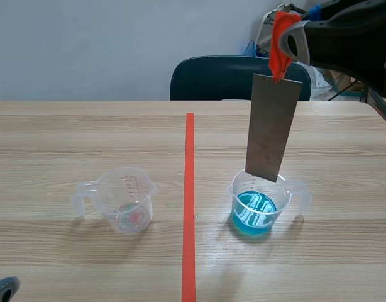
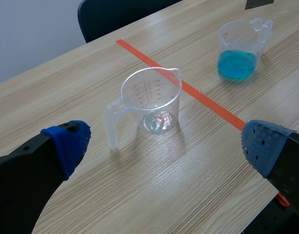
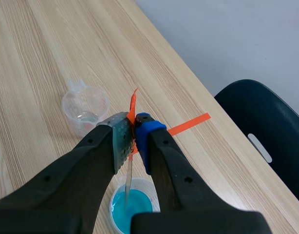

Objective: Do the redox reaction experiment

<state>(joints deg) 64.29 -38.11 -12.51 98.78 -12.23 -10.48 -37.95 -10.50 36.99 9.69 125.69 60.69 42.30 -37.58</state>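
A clear plastic cup of blue liquid (image 1: 254, 212) stands right of the tape line, also visible in the left wrist view (image 2: 237, 62) and under my right gripper (image 3: 127, 207). A grey metal strip (image 1: 273, 128) with an orange-red tag (image 1: 280, 44) hangs upright over that cup, its lower end at the rim; my right gripper (image 3: 133, 132) is shut on its tagged top. A nearly empty clear cup (image 1: 125, 200) stands left of the line, ahead of my open left gripper (image 2: 164, 146), which holds nothing. The same cup shows beyond the right fingers (image 3: 84, 108).
A dark blue chair (image 1: 234, 78) stands behind the table's far edge. An orange-red tape line (image 1: 189, 201) runs down the wooden table's middle. Cluttered items sit at the far right behind the chair.
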